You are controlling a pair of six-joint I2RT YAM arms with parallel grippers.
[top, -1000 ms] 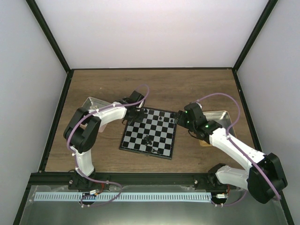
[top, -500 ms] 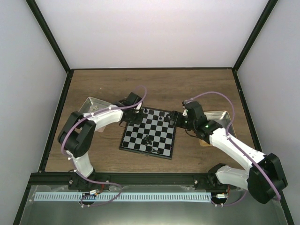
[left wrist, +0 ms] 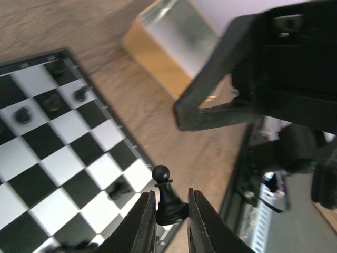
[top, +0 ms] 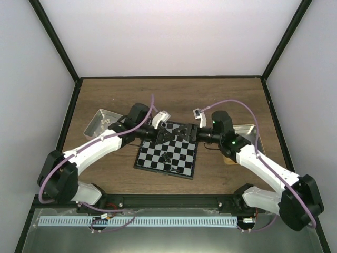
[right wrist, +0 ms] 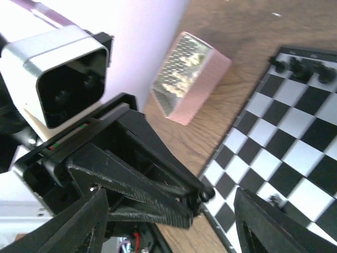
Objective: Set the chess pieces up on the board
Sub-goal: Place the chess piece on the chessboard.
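My left gripper (left wrist: pixel 169 212) is shut on a black pawn (left wrist: pixel 167 196) and holds it upright in the air over the board's edge. The board (top: pixel 184 158) lies mid-table, and it also shows in the left wrist view (left wrist: pixel 31 158) and the right wrist view (right wrist: pixel 305 126). In the top view my left gripper (top: pixel 171 133) and my right gripper (top: pixel 184 132) meet tip to tip over the board's far edge. My right gripper (right wrist: pixel 176 226) is wide open and empty, and the left gripper's tip sits between its fingers. A few black pieces (right wrist: pixel 300 67) stand at a board corner, and others (top: pixel 166 156) near the middle.
A pinkish tin (top: pixel 100 122) lies left of the board and shows in the right wrist view (right wrist: pixel 187 79). A tan-rimmed metal tin (top: pixel 246 133) lies to the right and shows in the left wrist view (left wrist: pixel 174 52). Dark frame rails run along the table edges.
Both arms have swung inward and turned their wrists, so the grippers now face each other over the board's far edge. The left arm has stretched out to the right.
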